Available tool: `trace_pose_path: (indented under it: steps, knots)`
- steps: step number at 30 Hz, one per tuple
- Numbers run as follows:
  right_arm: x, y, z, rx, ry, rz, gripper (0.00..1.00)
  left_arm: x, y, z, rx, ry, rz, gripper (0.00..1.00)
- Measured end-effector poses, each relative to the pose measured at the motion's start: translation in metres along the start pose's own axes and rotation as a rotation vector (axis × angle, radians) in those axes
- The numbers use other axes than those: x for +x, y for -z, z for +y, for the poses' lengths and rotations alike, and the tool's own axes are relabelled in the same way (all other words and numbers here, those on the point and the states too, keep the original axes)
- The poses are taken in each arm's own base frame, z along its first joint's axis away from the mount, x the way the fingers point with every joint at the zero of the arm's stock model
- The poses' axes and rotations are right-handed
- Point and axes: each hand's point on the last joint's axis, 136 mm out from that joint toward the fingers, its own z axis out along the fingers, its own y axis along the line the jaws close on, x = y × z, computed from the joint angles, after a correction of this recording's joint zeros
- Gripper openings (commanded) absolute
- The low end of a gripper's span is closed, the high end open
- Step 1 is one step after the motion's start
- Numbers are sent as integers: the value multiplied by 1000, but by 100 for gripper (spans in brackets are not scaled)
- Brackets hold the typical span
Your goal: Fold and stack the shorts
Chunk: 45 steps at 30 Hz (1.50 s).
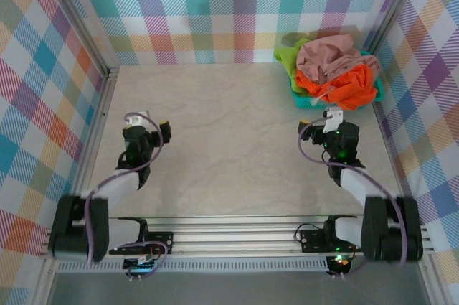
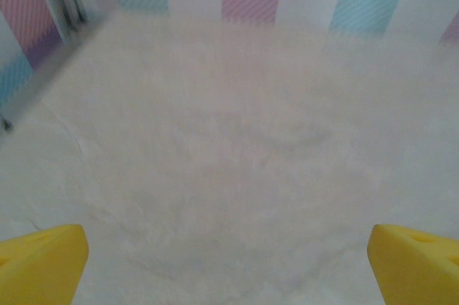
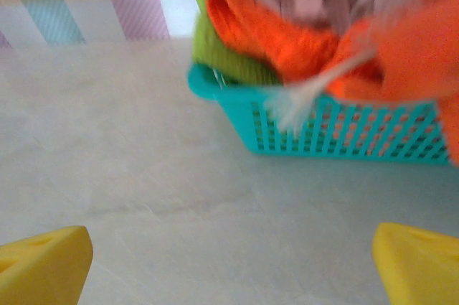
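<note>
Three shorts lie heaped in a teal mesh basket at the back right: dusty pink shorts on top, bright orange shorts below, lime green shorts at the left. A white drawstring hangs over the basket wall. My right gripper sits just in front of the basket, open, yellow fingertips wide apart over bare table. On the left side of the table my left gripper is open too, nothing between its fingertips.
The pale marble-look table is walled by checkered panels at the back and both sides. An aluminium rail carrying the arm bases runs along the near edge. Purple cables loop beside each arm.
</note>
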Motion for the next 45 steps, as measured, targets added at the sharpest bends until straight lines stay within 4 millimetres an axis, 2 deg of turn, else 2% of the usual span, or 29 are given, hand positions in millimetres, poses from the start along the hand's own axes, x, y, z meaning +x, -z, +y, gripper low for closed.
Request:
trace_pose_path:
  steps: [2, 5, 9, 11, 13, 16, 19, 24, 30, 37, 45]
  knots:
    - [-21, 17, 7, -5, -3, -41, 99, -35, 21, 1, 2, 51, -74, 100]
    - [-50, 35, 11, 0, -18, -59, 100, -73, 55, 2, 28, 149, -153, 100]
    - [-95, 36, 8, 36, -39, -41, 95, -86, 84, -7, 118, 259, -152, 100]
    - [-119, 28, 4, 57, -45, -31, 92, -83, 90, -17, 178, 291, -108, 100]
    - [-140, 11, -1, 76, -51, -8, 90, -81, 94, -30, 248, 317, -52, 100]
    - [-158, -31, -12, 99, -63, 61, 89, -80, 97, -52, 354, 335, 41, 100]
    - [-157, -77, -22, 109, -72, 150, 85, -74, 101, -70, 443, 350, 126, 100]
    - [-131, -145, -33, 94, -101, 304, 81, -58, 108, -87, 535, 377, 239, 100]
    - [-108, -196, -43, 81, -154, 400, 78, -48, 114, -94, 576, 383, 295, 100]
    - [-102, -223, -53, 71, -284, 430, 73, -45, 115, -96, 585, 384, 313, 100]
    - [-90, -222, -65, 111, -413, 468, 74, -44, 116, -98, 589, 383, 315, 100]
